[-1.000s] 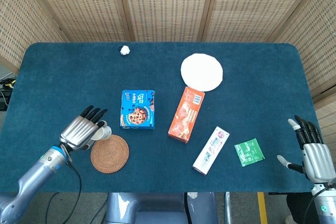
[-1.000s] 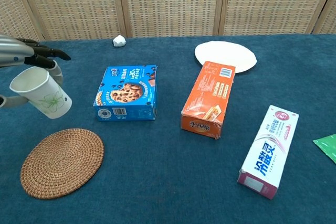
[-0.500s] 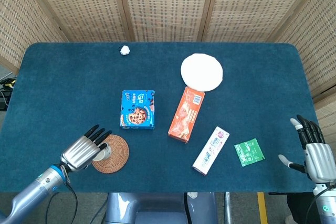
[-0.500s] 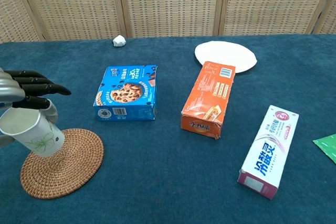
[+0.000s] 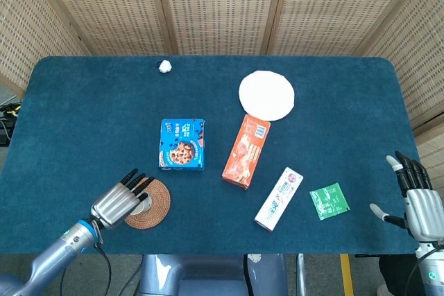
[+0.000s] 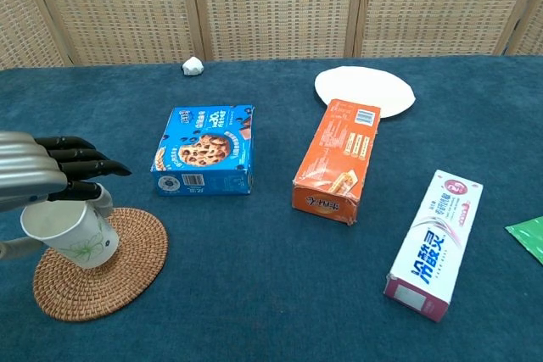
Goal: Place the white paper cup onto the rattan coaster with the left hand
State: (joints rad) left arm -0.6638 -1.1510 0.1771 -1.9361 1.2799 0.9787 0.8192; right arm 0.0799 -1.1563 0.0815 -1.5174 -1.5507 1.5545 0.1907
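**Over the coaster, a light cup in a gentle grip**

At the rattan coaster [image 6: 100,263], the left hand [image 6: 34,180] grips the tilted white paper cup [image 6: 72,234] around its thin wall; likely light and crushable. Far right, the right hand [image 5: 418,199] is idle, fingers spread.

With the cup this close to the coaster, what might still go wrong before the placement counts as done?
1. The white paper cup sits tilted in the left hand; released like this, it may tip over.
2. It is over the rattan coaster toward its left part, not the centre, so it could settle partly off the edge.
3. Dark fingers reach over the cup's rim; a careless withdrawal could drag the light cup along.
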